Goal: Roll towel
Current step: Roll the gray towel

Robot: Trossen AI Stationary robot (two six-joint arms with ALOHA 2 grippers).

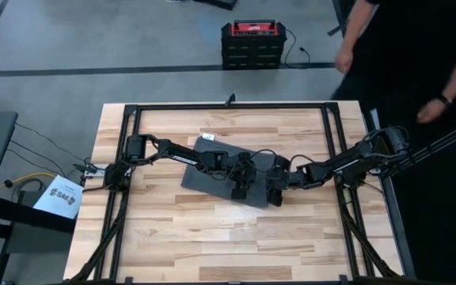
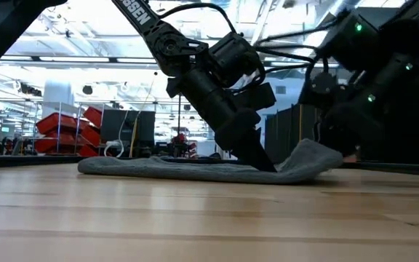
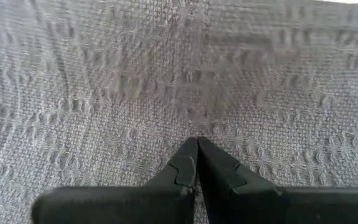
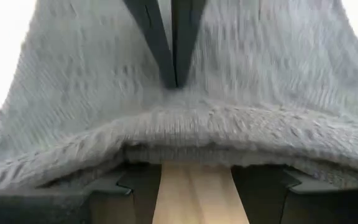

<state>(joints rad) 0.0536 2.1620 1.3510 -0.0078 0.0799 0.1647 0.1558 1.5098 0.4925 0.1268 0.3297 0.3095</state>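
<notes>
A pale wooden table (image 1: 172, 237) carries a grey towel (image 1: 204, 170) lying mostly flat, one end apparently raised.

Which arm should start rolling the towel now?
Probably the right. The right gripper is open under the towel's lifted edge; the left gripper, shut, presses the towel's middle flat.
</notes>
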